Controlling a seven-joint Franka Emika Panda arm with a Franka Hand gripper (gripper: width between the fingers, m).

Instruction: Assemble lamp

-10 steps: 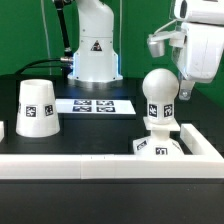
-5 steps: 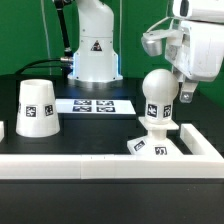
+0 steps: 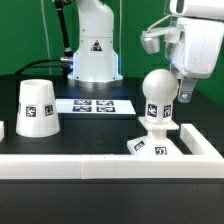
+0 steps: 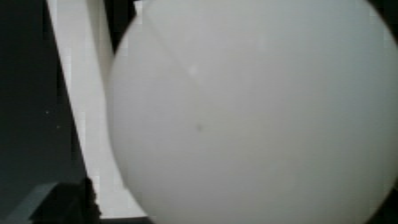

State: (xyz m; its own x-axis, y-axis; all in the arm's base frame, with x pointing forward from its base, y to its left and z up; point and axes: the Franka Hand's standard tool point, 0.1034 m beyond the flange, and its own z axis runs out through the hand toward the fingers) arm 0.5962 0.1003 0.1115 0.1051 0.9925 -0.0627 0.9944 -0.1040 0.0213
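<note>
Bulb (image 3: pixel 159 92) is standing upright on base (image 3: pixel 158 146); end effector (image 3: pixel 184 92) is flanking bulb's side, gripper open; shade (image 3: pixel 36 107) is sitting well clear.

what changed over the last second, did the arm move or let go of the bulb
The gripper shifted slightly toward the exterior view's left and a little upward, beside the bulb. Whether its fingers touch the bulb cannot be told. No clear release or new grasp shows. The bulb stays upright on the base, and the shade and the marker board have not moved.
</note>
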